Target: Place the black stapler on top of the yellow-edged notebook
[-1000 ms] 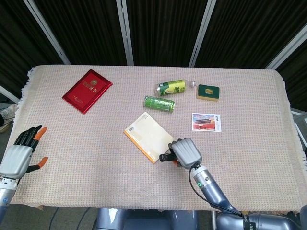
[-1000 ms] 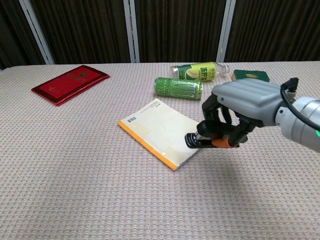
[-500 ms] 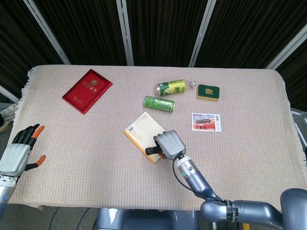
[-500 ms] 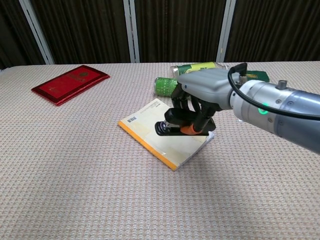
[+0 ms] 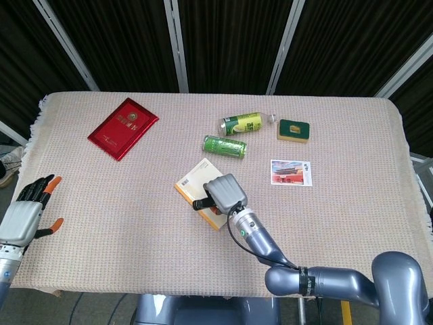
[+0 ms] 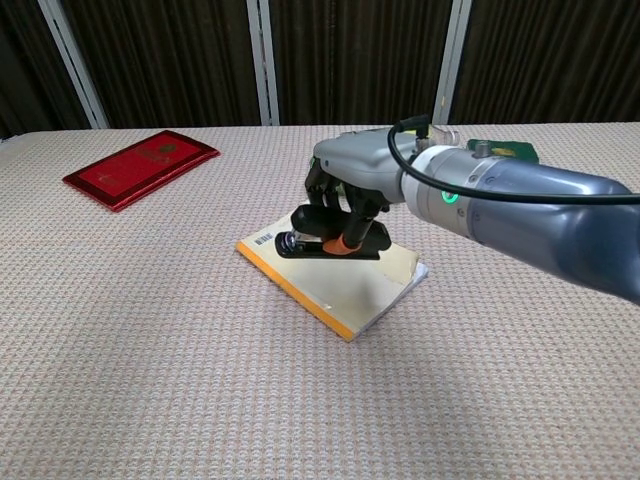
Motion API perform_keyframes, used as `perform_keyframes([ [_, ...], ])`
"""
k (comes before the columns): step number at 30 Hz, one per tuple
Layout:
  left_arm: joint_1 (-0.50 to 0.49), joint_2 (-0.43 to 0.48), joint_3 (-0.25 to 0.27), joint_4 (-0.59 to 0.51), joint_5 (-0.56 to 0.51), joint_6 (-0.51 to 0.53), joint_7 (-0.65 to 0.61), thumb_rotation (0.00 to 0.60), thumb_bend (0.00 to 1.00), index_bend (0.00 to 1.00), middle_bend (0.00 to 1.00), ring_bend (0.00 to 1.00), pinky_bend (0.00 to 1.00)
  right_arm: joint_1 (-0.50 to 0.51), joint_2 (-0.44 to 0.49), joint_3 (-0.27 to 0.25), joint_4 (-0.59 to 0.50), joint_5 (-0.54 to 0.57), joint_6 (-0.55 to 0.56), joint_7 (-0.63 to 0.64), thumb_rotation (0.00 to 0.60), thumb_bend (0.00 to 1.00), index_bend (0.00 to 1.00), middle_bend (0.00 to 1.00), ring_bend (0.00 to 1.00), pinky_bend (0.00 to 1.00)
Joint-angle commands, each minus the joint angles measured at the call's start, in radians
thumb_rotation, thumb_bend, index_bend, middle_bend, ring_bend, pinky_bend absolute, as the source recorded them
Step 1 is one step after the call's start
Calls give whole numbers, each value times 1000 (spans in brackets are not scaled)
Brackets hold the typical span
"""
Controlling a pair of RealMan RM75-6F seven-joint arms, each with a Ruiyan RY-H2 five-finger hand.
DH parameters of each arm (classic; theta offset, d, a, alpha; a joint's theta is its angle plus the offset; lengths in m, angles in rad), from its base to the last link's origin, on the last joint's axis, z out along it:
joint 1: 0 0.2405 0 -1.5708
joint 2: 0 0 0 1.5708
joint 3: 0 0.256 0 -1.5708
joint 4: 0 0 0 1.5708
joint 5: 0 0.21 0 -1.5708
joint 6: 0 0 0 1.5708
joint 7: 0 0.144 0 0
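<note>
The yellow-edged notebook (image 5: pixel 191 181) (image 6: pixel 365 291) lies flat near the table's middle, cream cover up. My right hand (image 5: pixel 224 193) (image 6: pixel 350 180) hovers over its far half and holds the black stapler (image 5: pixel 201 202) (image 6: pixel 318 243) level, just above the cover. Whether the stapler touches the notebook cannot be told. My left hand (image 5: pixel 26 215) hangs by the table's near left edge, fingers spread, holding nothing; the chest view does not show it.
A red booklet (image 5: pixel 123 127) (image 6: pixel 141 167) lies at the far left. A green can and a plastic bottle lie behind the notebook, a green box (image 5: pixel 294 129) and a postcard (image 5: pixel 291 172) to their right.
My right hand has carried the stapler leftward, from beside the notebook's near right edge to above its far half. The left hand has barely moved.
</note>
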Motion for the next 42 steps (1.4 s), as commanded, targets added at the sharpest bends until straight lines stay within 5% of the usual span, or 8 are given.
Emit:
perform_keyframes([
  [1, -2, -1, 0, 2, 0, -2, -1, 600, 294, 15, 0, 0, 100, 26, -23, -2, 30, 21, -9, 13, 600, 273, 618, 556, 535, 667],
  [33, -4, -2, -7, 23, -29, -20, -14, 600, 299, 21, 0, 0, 100, 153, -97, -47, 348, 63, -110, 147, 600, 274, 596, 546, 530, 667],
  [42, -2, 0, -3, 20, -15, -10, -19, 600, 300, 21, 0, 0, 99, 144, -66, -66, 296, 69, -79, 147, 600, 255, 52, 211, 290, 638],
])
